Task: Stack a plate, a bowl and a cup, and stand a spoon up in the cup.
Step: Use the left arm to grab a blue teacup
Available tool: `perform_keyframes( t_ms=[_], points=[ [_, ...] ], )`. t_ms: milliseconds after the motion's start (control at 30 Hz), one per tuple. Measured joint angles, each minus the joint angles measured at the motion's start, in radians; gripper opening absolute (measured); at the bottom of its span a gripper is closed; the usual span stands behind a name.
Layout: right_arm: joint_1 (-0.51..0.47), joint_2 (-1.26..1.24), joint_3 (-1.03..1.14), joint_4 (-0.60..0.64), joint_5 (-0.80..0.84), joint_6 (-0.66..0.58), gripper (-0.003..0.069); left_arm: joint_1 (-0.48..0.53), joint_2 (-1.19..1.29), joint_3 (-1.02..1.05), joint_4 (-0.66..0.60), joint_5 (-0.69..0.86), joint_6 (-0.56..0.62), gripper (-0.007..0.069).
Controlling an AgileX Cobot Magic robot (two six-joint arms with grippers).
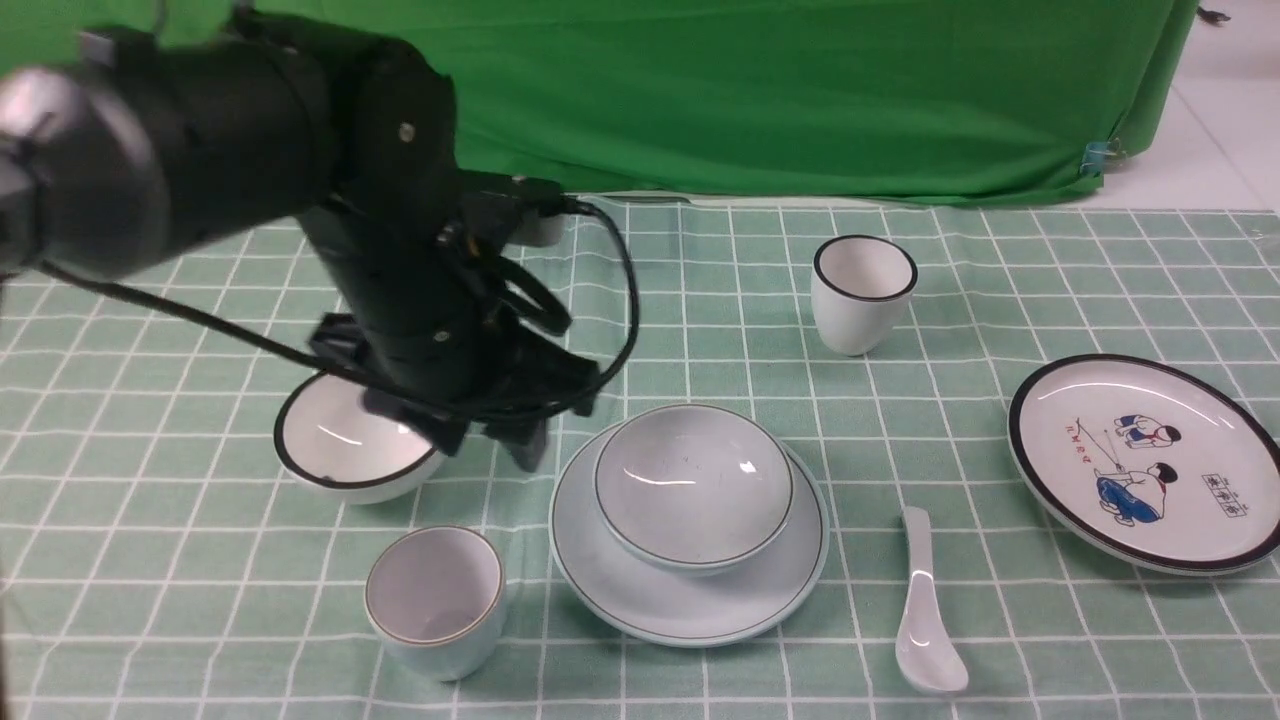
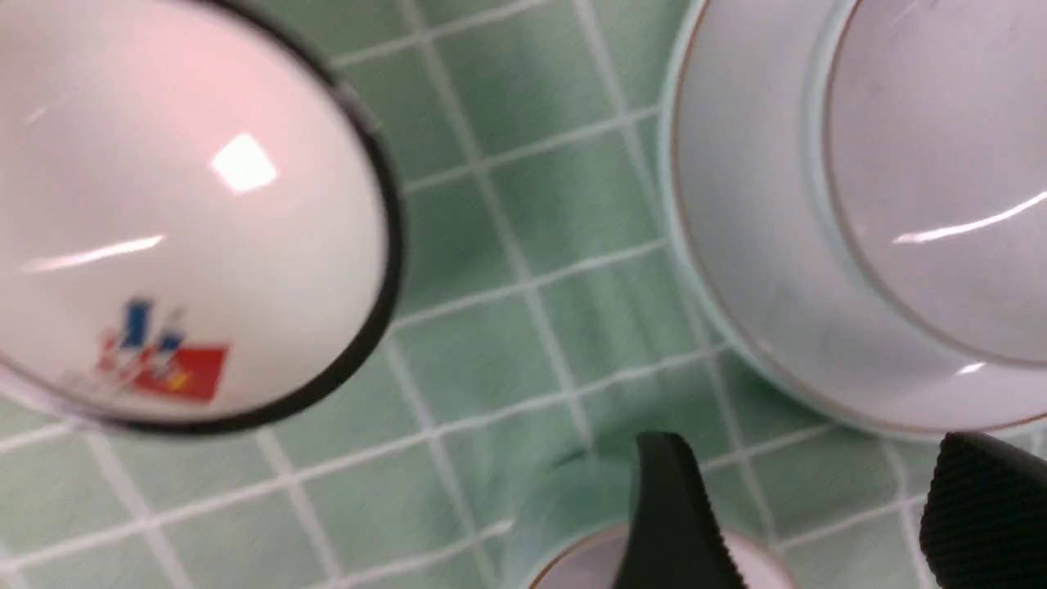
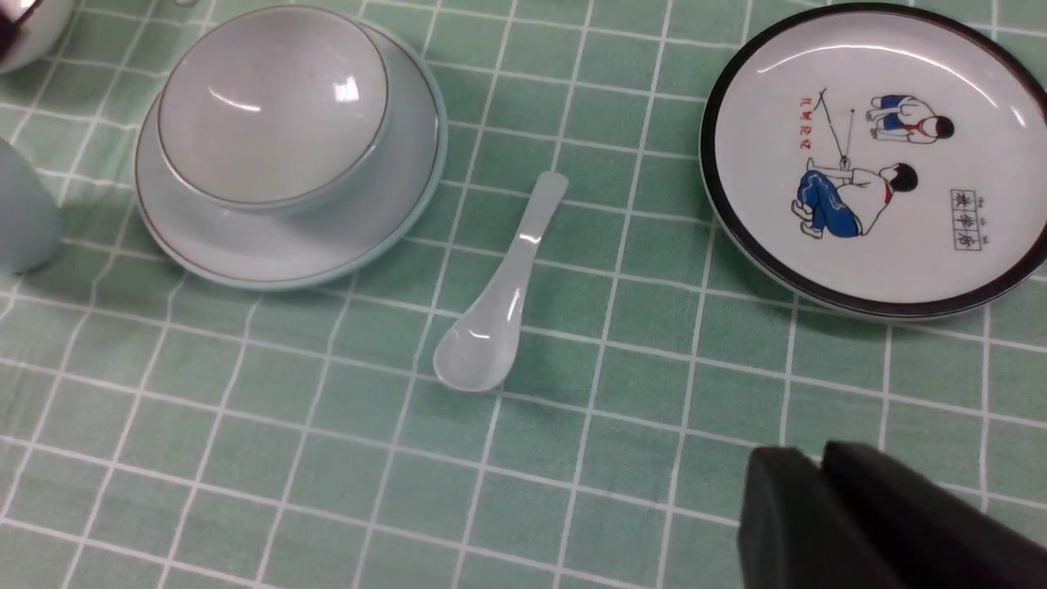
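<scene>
The pale blue-green bowl [image 1: 693, 485] sits in the pale blue-green plate [image 1: 690, 600] at the front middle of the checked cloth. The cup [image 1: 435, 600] stands upright to the plate's left. The white spoon [image 1: 925, 610] lies flat to the plate's right. My left gripper [image 1: 488, 445] is open and empty, hovering over the cloth behind the cup, between the plate and a white bowl. The left wrist view shows it [image 2: 810, 491] with the cup rim [image 2: 585, 568], plate [image 2: 752, 270] and bowl [image 2: 941, 164]. My right gripper [image 3: 806, 470] is shut and empty, held high above the table.
A white black-rimmed bowl [image 1: 345, 445] sits under my left arm, also in the left wrist view [image 2: 164, 204]. A white black-rimmed cup [image 1: 862, 292] stands at the back. A cartoon plate [image 1: 1145, 460] lies at the right, also in the right wrist view [image 3: 875, 155].
</scene>
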Motion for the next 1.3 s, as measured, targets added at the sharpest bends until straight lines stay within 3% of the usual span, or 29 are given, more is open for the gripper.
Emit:
perform_keyframes(
  t_ms=[133, 333, 500, 700, 833, 933, 967, 1033, 1300],
  points=[
    [0.000, 0.000, 0.000, 0.000, -0.004, 0.000, 0.0090, 0.062, -0.090, 0.106, 0.015, 0.008, -0.049, 0.0377],
    [0.001, 0.000, 0.000, 0.000, -0.010, -0.007, 0.0090, 0.178, -0.142, 0.299, -0.091, -0.098, -0.030, 0.0379],
    [0.001, 0.000, 0.000, 0.000, -0.011, -0.009, 0.0090, 0.184, -0.140, 0.374, -0.188, -0.216, 0.032, 0.0419],
    [0.001, 0.000, 0.000, 0.000, -0.011, -0.009, 0.0090, 0.184, -0.131, 0.397, -0.172, -0.271, 0.037, 0.0431],
    [0.001, 0.000, 0.000, 0.000, -0.011, -0.009, 0.0091, 0.184, -0.082, 0.398, -0.168, -0.271, 0.037, 0.0337],
    [0.001, 0.000, 0.000, 0.000, -0.011, -0.010, 0.0095, 0.184, -0.033, 0.398, -0.175, -0.271, 0.052, 0.0188],
    [0.001, 0.000, 0.000, 0.000, -0.011, -0.010, 0.0095, 0.184, -0.031, 0.398, -0.175, -0.271, 0.054, 0.0176],
    [0.001, 0.000, 0.000, 0.000, -0.011, -0.010, 0.0098, 0.184, -0.026, 0.387, -0.175, -0.260, 0.061, 0.0059],
    [0.001, 0.000, 0.000, 0.000, -0.011, -0.010, 0.0102, 0.150, -0.081, 0.173, -0.171, -0.160, 0.078, 0.0028]
  ],
)
